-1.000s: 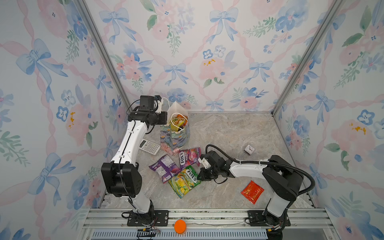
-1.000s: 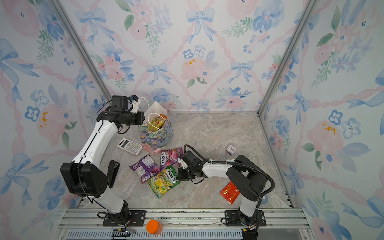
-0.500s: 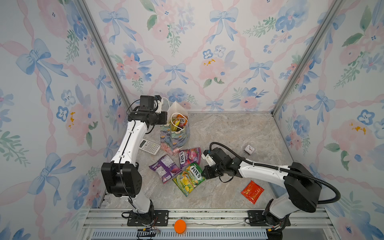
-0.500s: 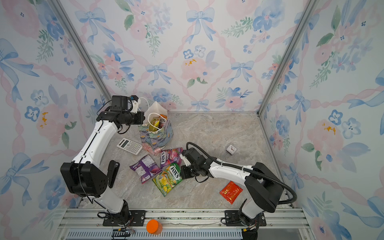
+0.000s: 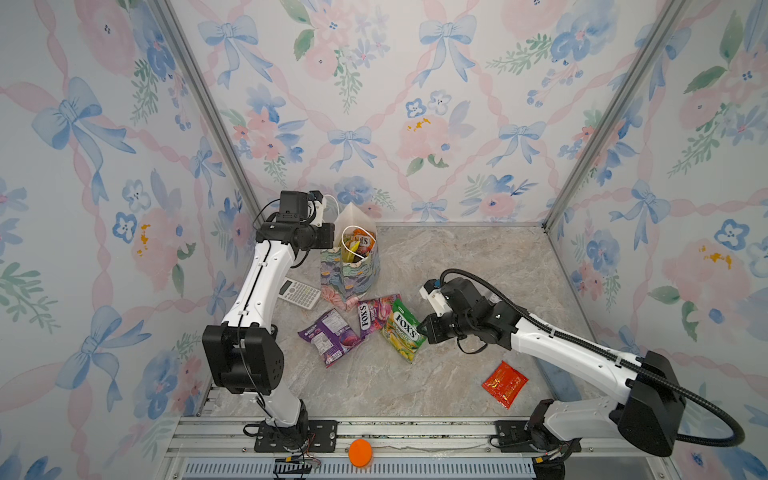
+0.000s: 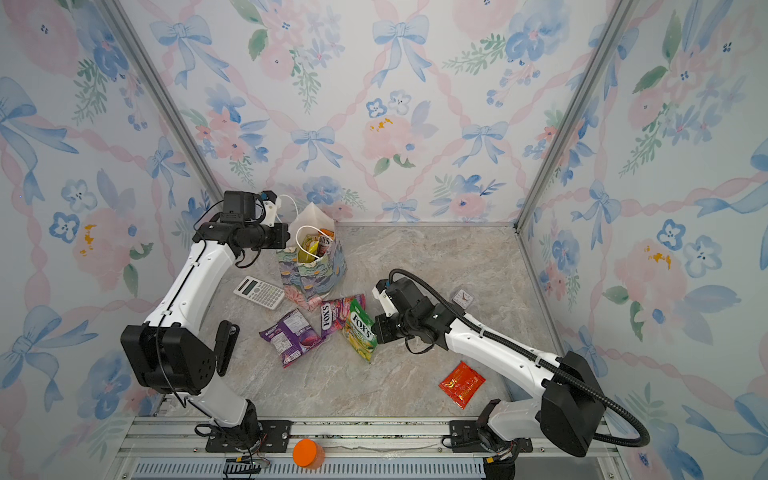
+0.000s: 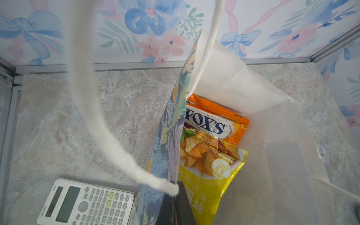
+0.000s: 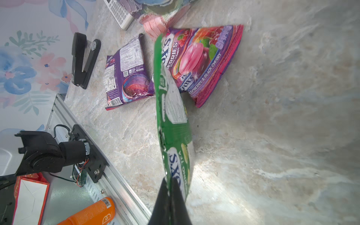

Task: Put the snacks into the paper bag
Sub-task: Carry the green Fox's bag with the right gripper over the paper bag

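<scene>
**Green packet held by one edge; bag mouth part-filled**

Right tool (image 8: 171, 186): jaws closed on one edge of the green FOX'S packet (image 8: 173, 116). The packet hangs edge-on from that pinch over the counter (image 8: 272, 136), just beside the pink FOX'S packet (image 8: 204, 58).

Left tool (image 7: 175, 196): closed on the rim of the paper bag (image 7: 169, 136), at the root of a cord handle (image 7: 97, 116). The bag stands upright at the back of the counter, near the calculator (image 7: 85, 202).

Risks, as judged:
- The pinch is narrow and the film glossy, so a quick carry may swing the packet or let it slip.
- An orange FOX'S packet (image 7: 229, 115) and a yellow chip packet (image 7: 206, 175) already stand against the held wall. A broadside arrival would likely catch the rim.
- In a top view the second cord handle (image 5: 357, 227) loops over the mouth and could snag the load.
- The bag is held by one wall only, so a downward push may fold that wall or tip the bag.

The purple packet (image 5: 330, 336) and the red sachet (image 5: 505, 382), well apart from it, also lie on the counter.

Not determinable:
- Both top views hide the left tool's tips behind its wrist, but the wrist view shows them at the bag's rim.
- How much of the packet's edge sits in the right pinch.
- Whether the packet's low corner clears the counter.
- The bag's floor.
- The right arm hides the clock (image 6: 462, 298) in a top view.
</scene>
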`<state>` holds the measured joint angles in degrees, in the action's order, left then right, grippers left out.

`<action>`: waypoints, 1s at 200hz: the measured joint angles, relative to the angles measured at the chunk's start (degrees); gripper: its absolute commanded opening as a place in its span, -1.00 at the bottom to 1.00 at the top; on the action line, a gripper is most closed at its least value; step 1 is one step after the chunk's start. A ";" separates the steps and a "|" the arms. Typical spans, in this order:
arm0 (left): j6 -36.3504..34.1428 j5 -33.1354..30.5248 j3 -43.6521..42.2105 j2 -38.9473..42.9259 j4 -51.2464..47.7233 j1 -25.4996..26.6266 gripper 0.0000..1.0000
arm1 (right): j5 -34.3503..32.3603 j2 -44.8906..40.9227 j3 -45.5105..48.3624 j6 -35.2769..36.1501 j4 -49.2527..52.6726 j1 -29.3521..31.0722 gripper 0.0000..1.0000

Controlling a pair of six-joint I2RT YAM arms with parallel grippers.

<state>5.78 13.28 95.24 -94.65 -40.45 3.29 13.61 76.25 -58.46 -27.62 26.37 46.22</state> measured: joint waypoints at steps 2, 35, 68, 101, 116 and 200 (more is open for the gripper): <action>0.00 0.00 0.00 0.00 0.00 0.00 -1.00 | 0.04 -0.15 -0.24 0.13 0.35 -0.09 -1.00; 0.00 0.00 0.00 0.00 0.00 0.00 -1.00 | -0.81 -1.77 -4.68 1.79 4.66 -1.86 -1.00; 0.00 0.02 0.00 0.00 0.00 0.00 -1.00 | -1.60 -3.30 -8.55 3.26 7.26 -2.29 -1.00; 0.00 0.02 0.00 0.00 0.02 -0.02 -1.00 | -2.45 -3.63 -10.69 4.59 8.35 -3.98 -1.00; 0.00 0.02 0.00 0.00 0.00 0.00 -1.00 | -2.60 -3.50 -11.47 5.09 8.83 -5.18 -1.00; -0.02 0.02 0.00 0.02 0.00 0.00 -1.00 | -3.21 6.73 -25.64 8.44 5.68 -10.58 -1.00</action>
<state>5.76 13.30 95.24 -94.63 -40.45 3.29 10.39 82.98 -84.09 -19.18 32.05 35.64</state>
